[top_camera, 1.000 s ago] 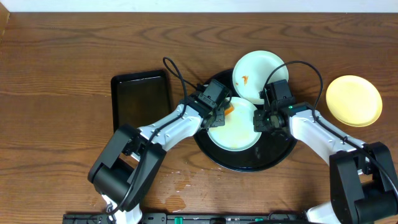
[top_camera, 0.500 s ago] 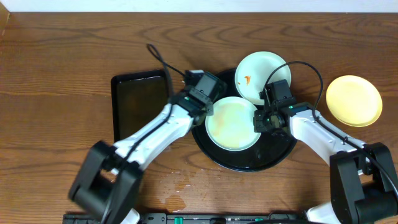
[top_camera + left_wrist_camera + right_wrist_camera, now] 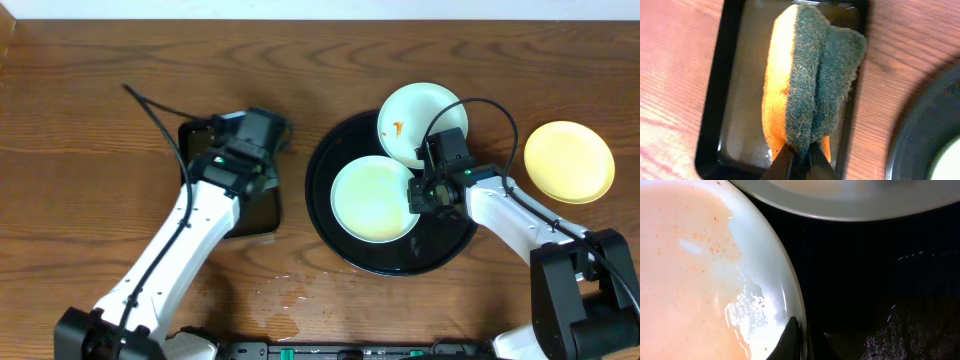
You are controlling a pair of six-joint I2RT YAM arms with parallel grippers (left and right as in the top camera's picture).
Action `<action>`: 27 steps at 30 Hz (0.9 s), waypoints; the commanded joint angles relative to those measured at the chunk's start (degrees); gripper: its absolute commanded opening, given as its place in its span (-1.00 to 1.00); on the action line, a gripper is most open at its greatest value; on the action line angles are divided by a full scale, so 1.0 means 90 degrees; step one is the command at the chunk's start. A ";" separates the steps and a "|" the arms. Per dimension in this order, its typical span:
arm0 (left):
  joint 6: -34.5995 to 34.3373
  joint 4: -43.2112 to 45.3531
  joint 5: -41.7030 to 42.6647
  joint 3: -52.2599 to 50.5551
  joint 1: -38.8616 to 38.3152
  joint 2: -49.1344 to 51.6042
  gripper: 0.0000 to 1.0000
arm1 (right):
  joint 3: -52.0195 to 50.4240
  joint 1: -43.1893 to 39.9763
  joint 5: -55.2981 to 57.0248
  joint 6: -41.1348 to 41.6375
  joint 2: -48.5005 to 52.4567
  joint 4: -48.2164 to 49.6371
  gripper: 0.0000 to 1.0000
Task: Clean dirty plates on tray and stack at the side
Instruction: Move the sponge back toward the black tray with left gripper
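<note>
The round black tray (image 3: 445, 250) holds a pale mint plate (image 3: 372, 200) with a wet, faintly orange film, which also shows in the right wrist view (image 3: 695, 265). A second mint plate (image 3: 412, 112) with an orange smear overlaps the tray's far rim. The yellow plate (image 3: 569, 160) lies on the table to the right. My right gripper (image 3: 424, 194) (image 3: 801, 336) is shut on the right rim of the near mint plate. My left gripper (image 3: 252, 160) (image 3: 799, 161) is shut on an orange and green sponge (image 3: 810, 75) above the rectangular tray.
The small rectangular black tray (image 3: 200, 150) (image 3: 710, 125) lies left of the round tray, with liquid in it. A water spill (image 3: 290, 296) marks the wood near the front edge. The round tray's rim (image 3: 920, 125) shows at the right of the left wrist view.
My left arm has swung left with the sponge, off the mint plate to above the rectangular tray. The right gripper has not moved.
</note>
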 commanded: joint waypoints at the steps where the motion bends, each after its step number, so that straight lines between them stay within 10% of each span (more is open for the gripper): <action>1: 0.0068 0.0376 0.0534 -0.0777 0.0500 0.0330 -0.85 | -0.0182 -0.0066 0.0464 -0.0277 0.0165 -0.0194 -0.98; 15: 0.0882 0.0906 0.2123 -0.0814 0.1052 0.0325 0.04 | -0.0182 -0.0066 0.0386 -0.0274 0.0165 -0.0214 -0.95; 23: 0.0996 0.1683 0.3636 -0.0809 0.0253 0.0044 0.08 | -0.0192 -0.0066 -0.0316 -0.0005 0.0165 -0.0340 -0.61; 27: 0.0998 0.2035 0.3645 -0.0814 -0.0347 0.0328 0.06 | -0.0221 -0.0066 -0.0464 0.0335 0.0165 -0.0308 -0.90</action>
